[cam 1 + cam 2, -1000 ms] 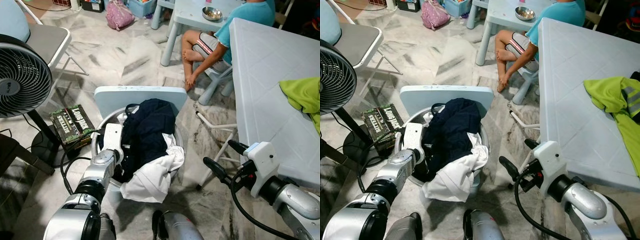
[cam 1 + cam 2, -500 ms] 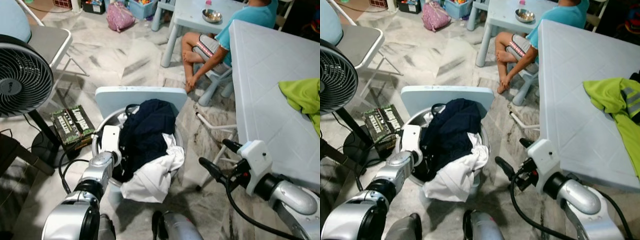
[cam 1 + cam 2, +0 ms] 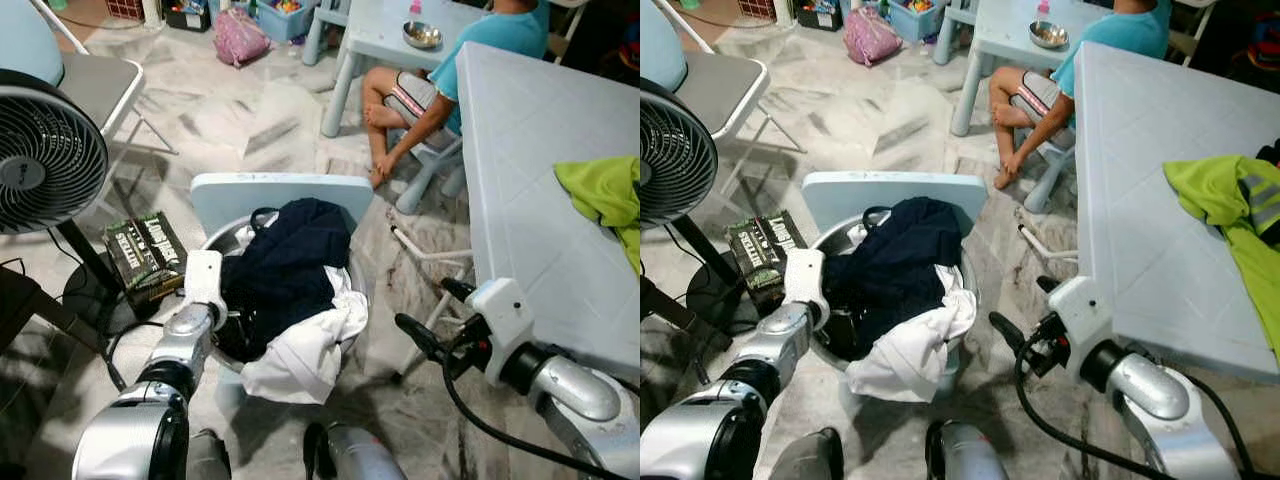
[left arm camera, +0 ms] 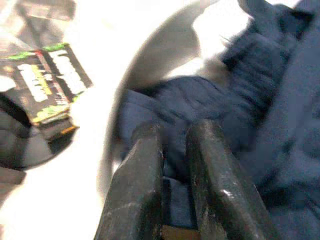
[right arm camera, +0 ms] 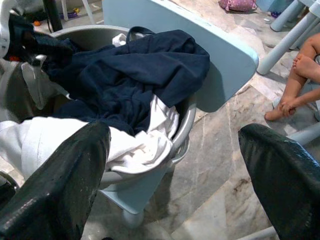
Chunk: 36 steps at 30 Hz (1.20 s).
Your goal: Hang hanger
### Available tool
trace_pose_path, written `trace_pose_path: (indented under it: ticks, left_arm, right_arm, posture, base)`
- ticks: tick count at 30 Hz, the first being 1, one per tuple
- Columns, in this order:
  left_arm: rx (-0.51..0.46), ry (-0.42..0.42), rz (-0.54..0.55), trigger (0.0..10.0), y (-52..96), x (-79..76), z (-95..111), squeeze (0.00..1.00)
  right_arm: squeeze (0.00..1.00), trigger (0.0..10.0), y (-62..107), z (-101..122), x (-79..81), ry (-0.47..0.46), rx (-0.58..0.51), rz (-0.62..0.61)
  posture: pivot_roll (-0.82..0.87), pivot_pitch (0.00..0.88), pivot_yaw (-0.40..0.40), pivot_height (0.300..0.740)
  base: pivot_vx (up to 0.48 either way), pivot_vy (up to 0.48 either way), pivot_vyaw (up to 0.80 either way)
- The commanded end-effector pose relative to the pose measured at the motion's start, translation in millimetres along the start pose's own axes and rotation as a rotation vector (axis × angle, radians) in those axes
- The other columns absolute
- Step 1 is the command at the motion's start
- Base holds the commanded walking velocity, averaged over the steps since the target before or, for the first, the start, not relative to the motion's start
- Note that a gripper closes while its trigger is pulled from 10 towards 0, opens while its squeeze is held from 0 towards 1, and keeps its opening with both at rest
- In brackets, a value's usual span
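laundry fills the grey basket (image 3: pixel 352 290); no hanger that i can make out. left gripper (image 4: pixel 172 150), fingers nearly shut, pokes into the navy garment (image 3: pixel 290 265) at the basket's left rim. right gripper (image 3: pixel 425 315) hovers wide open, right of it. seems barely begun.

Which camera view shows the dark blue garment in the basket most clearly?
The right wrist view: the dark blue garment lies sharp and whole over the basket. Both eye views show it smaller from above; the left wrist view shows blurred folds behind the left gripper.
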<state>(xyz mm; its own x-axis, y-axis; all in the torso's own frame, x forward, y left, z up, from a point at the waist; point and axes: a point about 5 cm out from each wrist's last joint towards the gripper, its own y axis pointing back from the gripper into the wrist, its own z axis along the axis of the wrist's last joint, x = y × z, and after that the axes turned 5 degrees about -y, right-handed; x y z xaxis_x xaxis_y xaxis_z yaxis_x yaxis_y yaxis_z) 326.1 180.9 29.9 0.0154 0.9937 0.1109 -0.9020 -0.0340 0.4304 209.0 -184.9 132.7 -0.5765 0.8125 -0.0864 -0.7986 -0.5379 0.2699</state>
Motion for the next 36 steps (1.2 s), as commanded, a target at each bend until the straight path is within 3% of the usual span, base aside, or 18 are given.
trace_pose_path:
  ticks: [1, 5, 10, 11, 12, 18, 23, 36]
  left_arm:
    - [-0.011, 0.018, 0.013, 0.0, -0.5, -1.9, 2, 0.0]
    - [-0.046, 0.049, 0.026, 0.0, -0.8, -1.1, 7, 0.0]
    - [-0.014, 0.028, -0.023, 0.0, 0.0, -7.2, 0, 0.0]
    - [-0.016, 0.02, -0.035, 4.2, 0.0, -8.5, 0, 0.0]
    - [-0.051, 0.003, -0.061, 10.0, -0.2, -10.7, 4, 1.0]
    - [-0.122, -0.075, -0.137, 10.0, 0.2, -25.6, 14, 1.0]
    - [-0.131, -0.064, -0.16, 10.0, 2.7, -30.1, 11, 1.0]
    - [-0.003, -0.039, -0.138, 10.0, 4.5, -14.6, -10, 1.0]
  right_arm:
    - [0.0, 10.0, -0.9, -3, -1.0, 0.002, 0.006, -0.013]
    - [0.0, 10.0, -5.3, -3, -0.9, 0.004, -0.005, -0.015]
    - [0.0, 10.0, -8.6, -3, -0.3, 0.007, -0.013, -0.019]
    - [0.0, 10.0, -8.7, -3, -0.2, 0.008, -0.014, -0.02]
    - [0.0, 10.0, -8.6, -3, -0.2, 0.012, -0.016, -0.021]
    - [0.0, 10.0, -7.5, -1, -3.2, 0.033, -0.031, -0.046]
    - [0.0, 10.0, -6.9, -1, -5.0, 0.038, -0.031, -0.061]
    - [0.0, 10.0, -4.1, -3, -4.1, 0.044, -0.011, -0.058]
  posture:
    - [-0.23, 0.136, -0.153, 0.74]
    - [-0.22, 0.132, -0.151, 0.74]
    - [-0.22, 0.129, -0.146, 0.74]
    - [-0.22, 0.129, -0.145, 0.74]
    - [-0.22, 0.129, -0.145, 0.74]
    - [-0.23, 0.141, -0.143, 0.74]
    - [-0.22, 0.157, -0.147, 0.74]
    - [-0.23, 0.176, -0.157, 0.74]
  base:
    - [0.0, 0.0, 0.0]
    - [0.0, 0.0, 0.0]
    - [0.0, 0.0, 0.0]
    - [0.0, 0.0, 0.0]
    - [0.0, 0.0, 0.0]
    - [0.0, 0.0, 0.0]
    - [0.0, 0.0, 0.0]
    - [0.0, 0.0, 0.0]
